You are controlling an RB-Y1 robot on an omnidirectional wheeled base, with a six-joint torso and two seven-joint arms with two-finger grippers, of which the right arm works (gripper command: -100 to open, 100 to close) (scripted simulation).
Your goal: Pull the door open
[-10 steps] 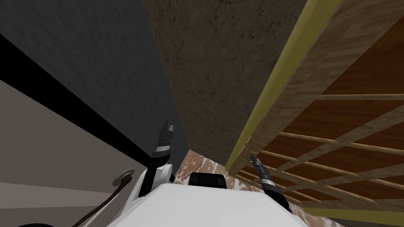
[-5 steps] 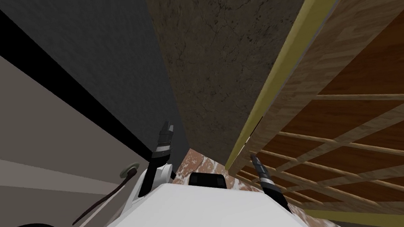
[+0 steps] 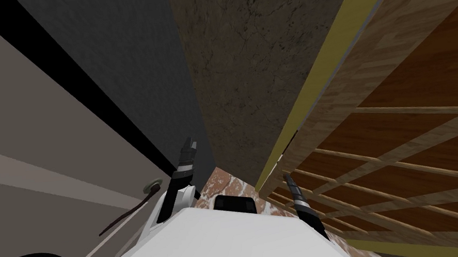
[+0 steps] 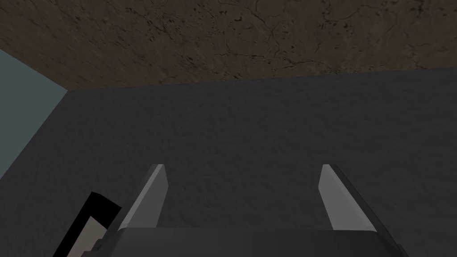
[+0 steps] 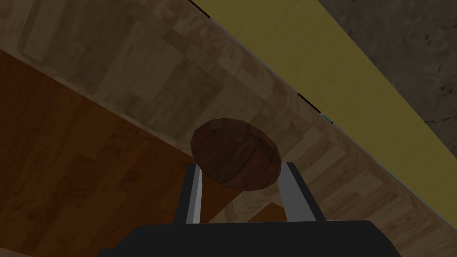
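Brown knob [image 5: 235, 154] clamped in right gripper [image 5: 243, 166], seemingly firm; pull stage. Next: draw door [image 5: 134, 80] steadily toward 6 o'clock. Left gripper [image 4: 243, 167] spread, idle.

Dark grey wall [image 3: 124, 66] at left, meeting a brown mottled surface [image 3: 247, 55] along a straight edge; black band [image 3: 68, 71] between that wall and a grey-beige panel [image 3: 9, 112]; round fitting [image 3: 152, 184] with a thin dark lever [image 3: 126, 215] on the panel; reddish speckled floor [image 3: 222, 183] below.
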